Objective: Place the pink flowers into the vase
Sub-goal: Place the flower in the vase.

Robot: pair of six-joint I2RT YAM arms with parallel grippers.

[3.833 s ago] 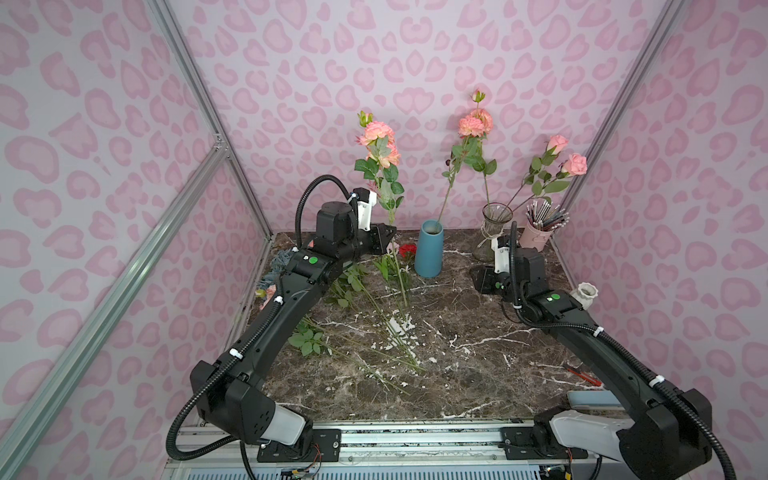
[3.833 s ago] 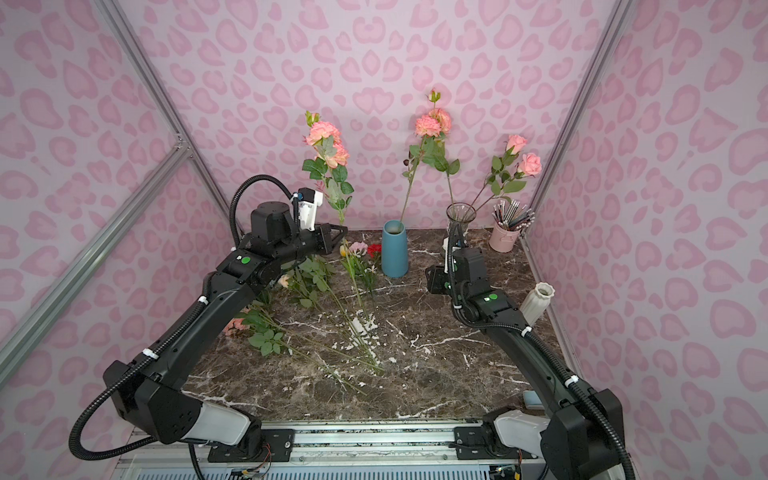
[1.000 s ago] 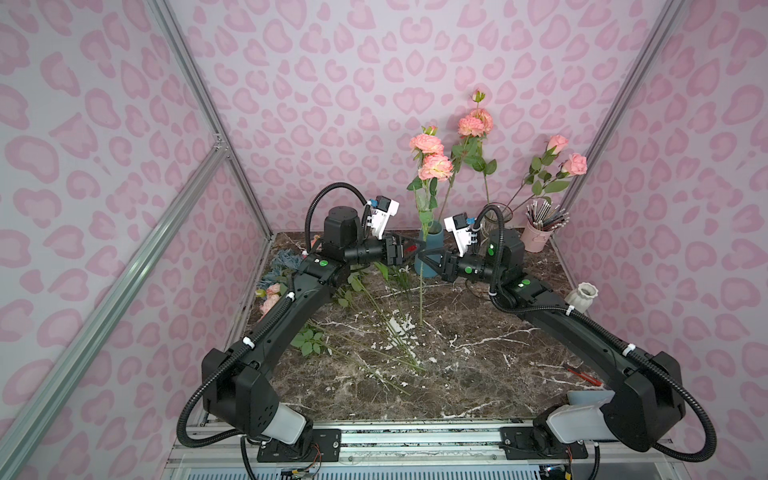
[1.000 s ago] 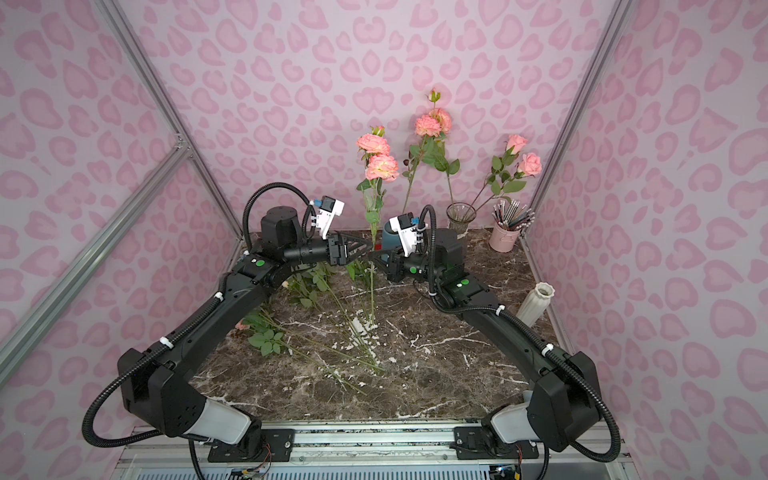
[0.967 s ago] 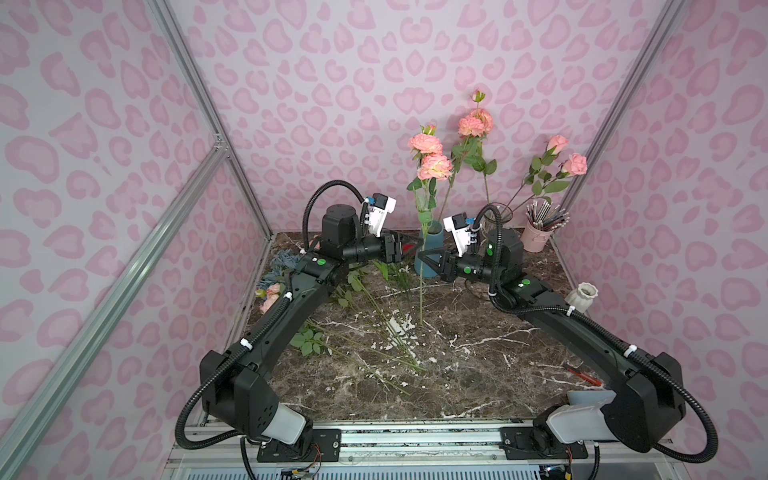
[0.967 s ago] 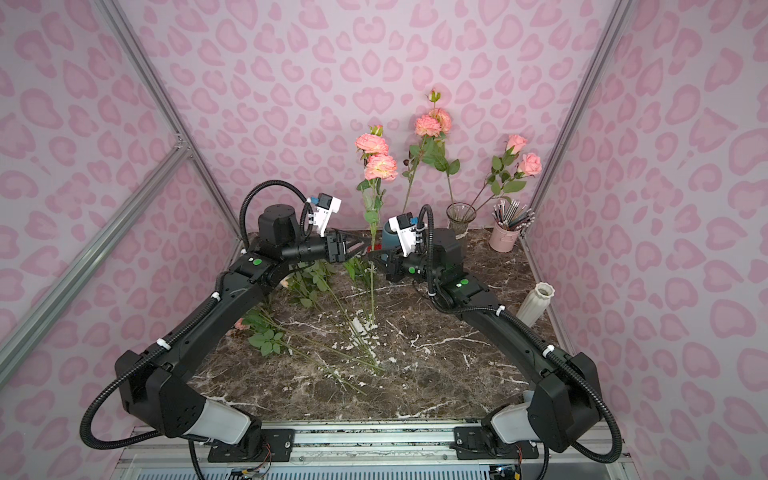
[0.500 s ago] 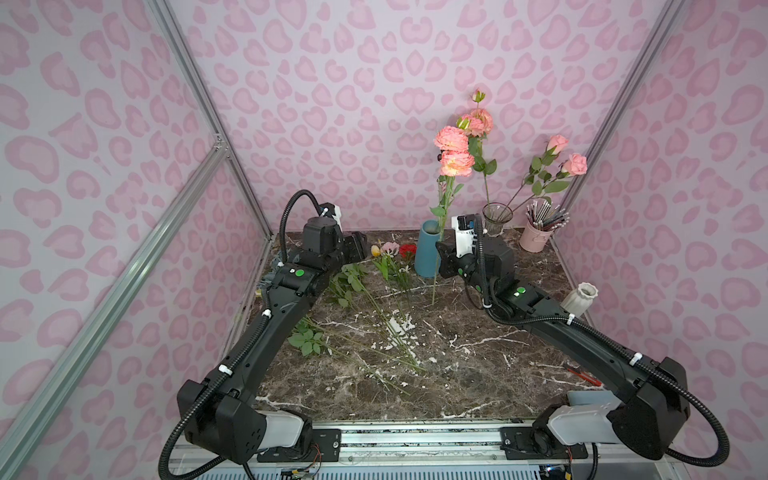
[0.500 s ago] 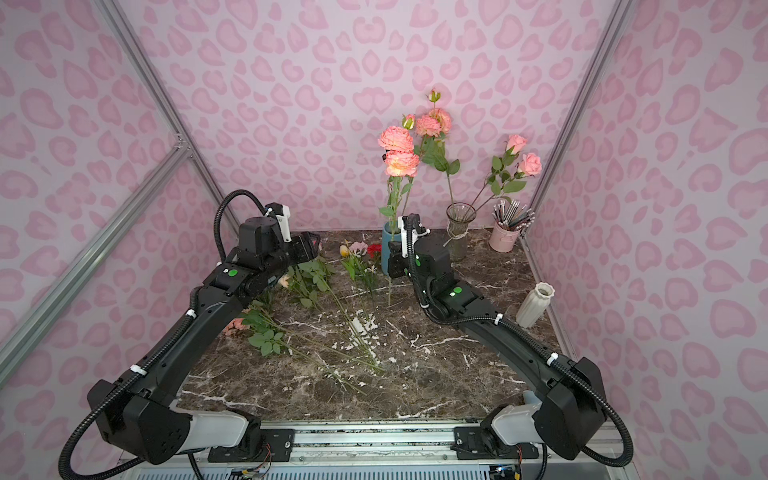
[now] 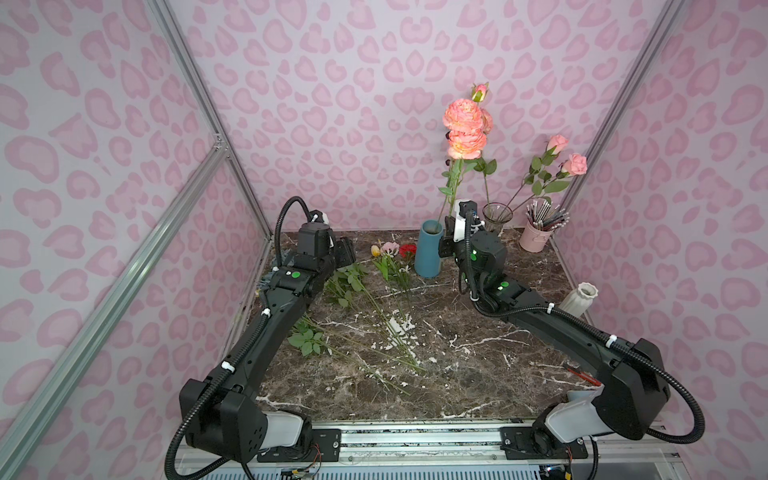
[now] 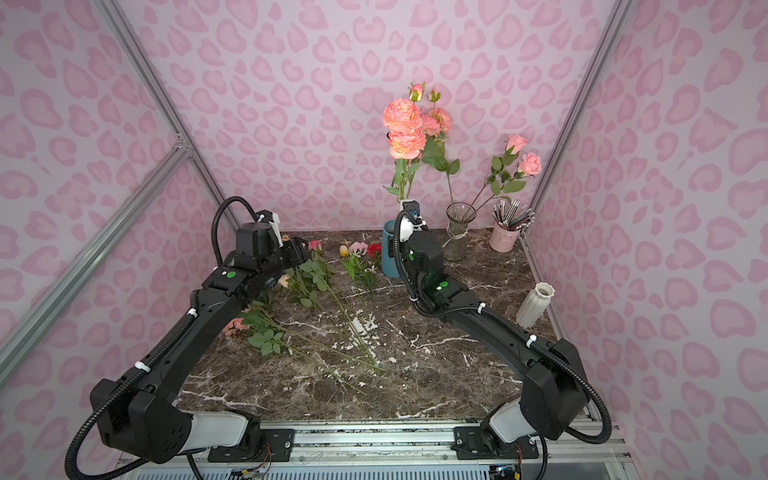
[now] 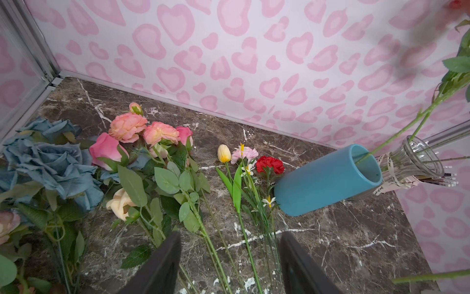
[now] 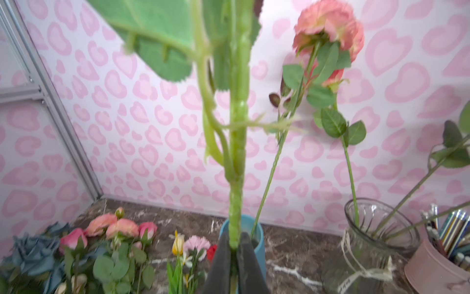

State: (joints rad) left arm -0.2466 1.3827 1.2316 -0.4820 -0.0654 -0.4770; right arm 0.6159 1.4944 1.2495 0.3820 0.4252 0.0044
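My right gripper (image 12: 235,239) is shut on the thick green stem of a pink flower (image 9: 463,124), upright with two salmon blooms on top. The gripper (image 9: 448,233) sits right at the mouth of the blue vase (image 9: 429,249); the stem's lower end is hidden. Another pink flower (image 12: 328,25) stands in that vase. Two pink roses (image 9: 575,163) lean out of a glass vase (image 9: 496,214). More pink flowers (image 11: 142,129) lie at the back left. My left gripper (image 11: 230,254) hangs open over their stems, holding nothing.
A dusty-blue bunch (image 11: 48,157) lies at the far left; a yellow tulip (image 11: 224,153) and a red carnation (image 11: 269,164) lie beside the blue vase. A pink pencil cup (image 9: 538,239) stands in the back right corner, a white ribbed vase (image 9: 579,299) along the right wall. Long stems cross the middle.
The left gripper let go of the stem and drew back to the left over the lying flowers. The right gripper carried the flower back and right to the blue vase.
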